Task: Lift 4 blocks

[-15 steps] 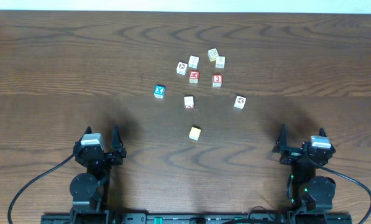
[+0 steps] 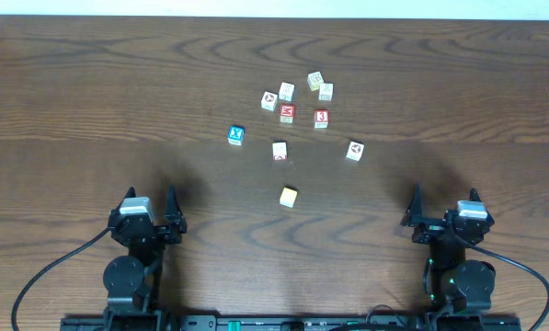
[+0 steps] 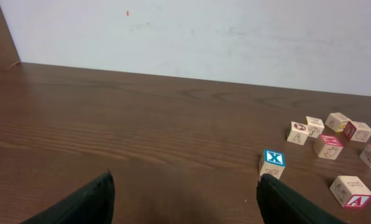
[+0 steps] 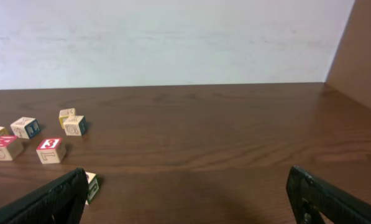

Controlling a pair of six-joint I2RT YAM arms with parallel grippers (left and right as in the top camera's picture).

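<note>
Parked at the near edge of the table [image 2: 90, 92], well apart: left gripper [image 2: 149, 199] and right gripper [image 2: 447, 199], both spread wide, holding nothing. All blocks loose on the wood, clear of either. Nearest, mid-table: yellow block [image 2: 289, 196]. Just beyond: white block [image 2: 280, 151], second white block [image 2: 355, 151] to its right. Farther back: "3" block [image 2: 321, 118], near red block [image 2: 287, 114]; blue X block [image 2: 236, 135] to the left.

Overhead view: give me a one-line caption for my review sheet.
Ten small blocks scattered on the table; left claw and right claw sit open and empty at the near edge.
</note>
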